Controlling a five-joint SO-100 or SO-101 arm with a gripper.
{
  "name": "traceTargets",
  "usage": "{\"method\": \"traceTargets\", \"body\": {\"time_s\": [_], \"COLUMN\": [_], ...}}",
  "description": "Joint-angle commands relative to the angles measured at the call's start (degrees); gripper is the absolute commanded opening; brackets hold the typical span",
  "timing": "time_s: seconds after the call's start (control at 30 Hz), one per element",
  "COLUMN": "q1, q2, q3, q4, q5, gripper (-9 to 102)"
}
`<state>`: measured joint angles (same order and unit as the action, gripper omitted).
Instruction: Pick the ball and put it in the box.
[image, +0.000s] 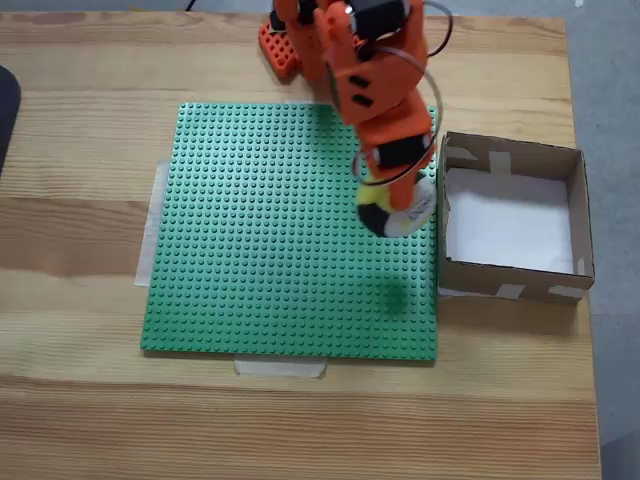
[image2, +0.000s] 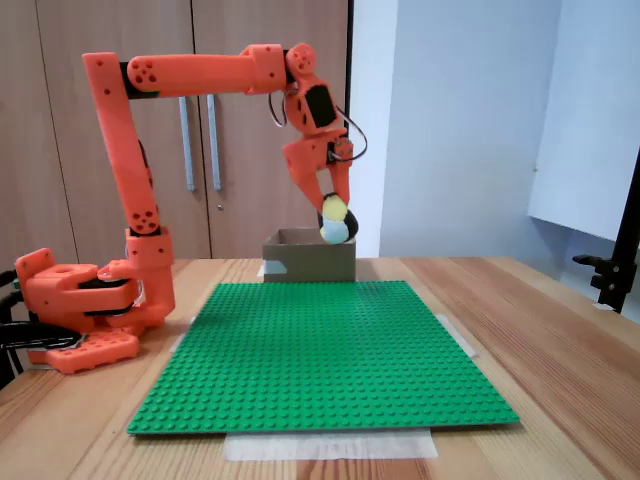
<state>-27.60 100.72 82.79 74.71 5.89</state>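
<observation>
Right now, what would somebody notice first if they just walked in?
Probably the bright orange arm, raised high with its jaws shut on the ball, carried in the air. Under it lies a big green studded plate taped to the wooden table. The box waits beside the plate's edge.
</observation>
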Motion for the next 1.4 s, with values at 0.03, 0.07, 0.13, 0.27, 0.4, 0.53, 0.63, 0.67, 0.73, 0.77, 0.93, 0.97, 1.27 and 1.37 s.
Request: {"method": "traceTargets", "body": {"time_s": [0.03,0.07,0.13,0.27,0.4,0.53,0.63,0.67,0.73,0.77,0.93,0.97,1.27,1.37], "q1": [-3.7,-4.7,-6.4,-10.2,-13.6,-16.7,-18.5,-19.1,-19.9,-20.3,-21.8,-21.9,-22.1,-21.8], "q2": [1.8,1.7,1.4,1.1,1.0,0.8,0.3,-0.1,-1.1,-1.8,-6.2,-7.3,-14.2,-15.8], "q3": [-7.0,-8.2,-10.0,-12.6,-13.6,-13.8,-14.1,-14.1,-14.4,-14.9,-18.0,-18.8,-21.4,-21.4], "q4": [1.8,2.4,3.3,4.0,3.6,3.3,3.2,3.0,2.9,3.0,3.2,3.2,0.6,0.3], "q5": [1.3,1.7,2.3,3.3,4.1,4.5,4.6,4.6,4.6,4.6,4.5,4.4,3.3,3.4], "gripper": [2,2,2,2,3,3,3,3,2,2,2,2,2,2]}}
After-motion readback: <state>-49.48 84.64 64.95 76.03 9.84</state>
